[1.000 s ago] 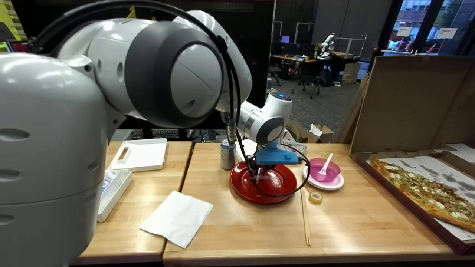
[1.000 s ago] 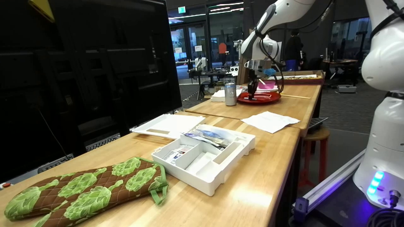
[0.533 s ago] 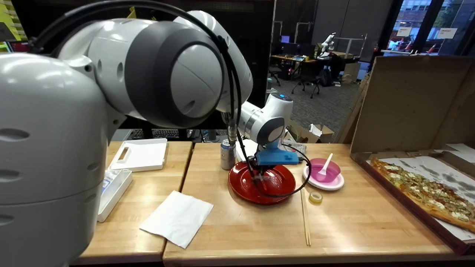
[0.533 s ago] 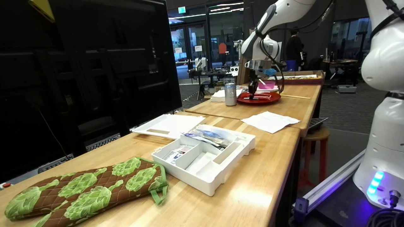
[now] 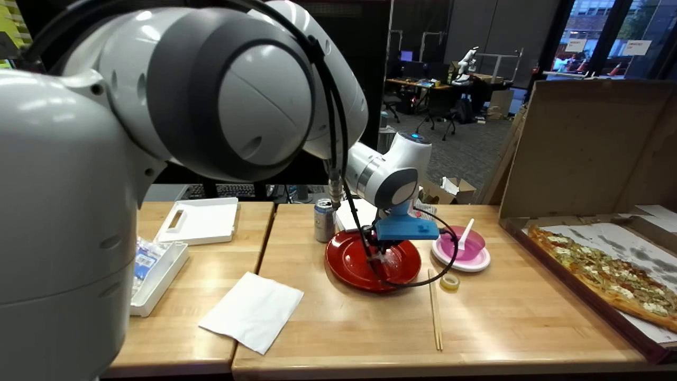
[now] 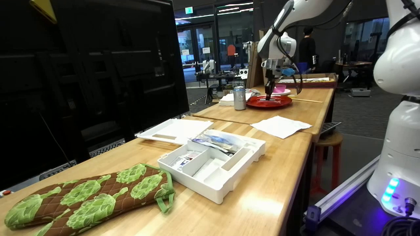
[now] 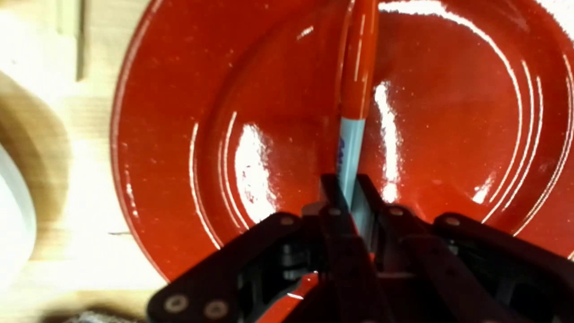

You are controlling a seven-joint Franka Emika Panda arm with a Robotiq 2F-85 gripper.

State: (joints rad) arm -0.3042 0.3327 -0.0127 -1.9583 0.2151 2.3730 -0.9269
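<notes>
Many ones, two twos

There is one marker (image 7: 356, 98), one red plate (image 5: 342, 260), one can (image 5: 324, 221), one pink bowl (image 5: 476, 246), one spoon (image 5: 465, 235) and one roll of tape (image 5: 450, 287). There are two chopsticks (image 5: 435, 312). There is one pizza (image 5: 603, 275), one pizza box (image 5: 587, 153), one oven mitt (image 6: 95, 196), one white tray (image 6: 193, 183), one white lid (image 6: 177, 129) and one loose napkin (image 5: 254, 312). There are two surfaces (image 5: 338, 328) up close.
</notes>
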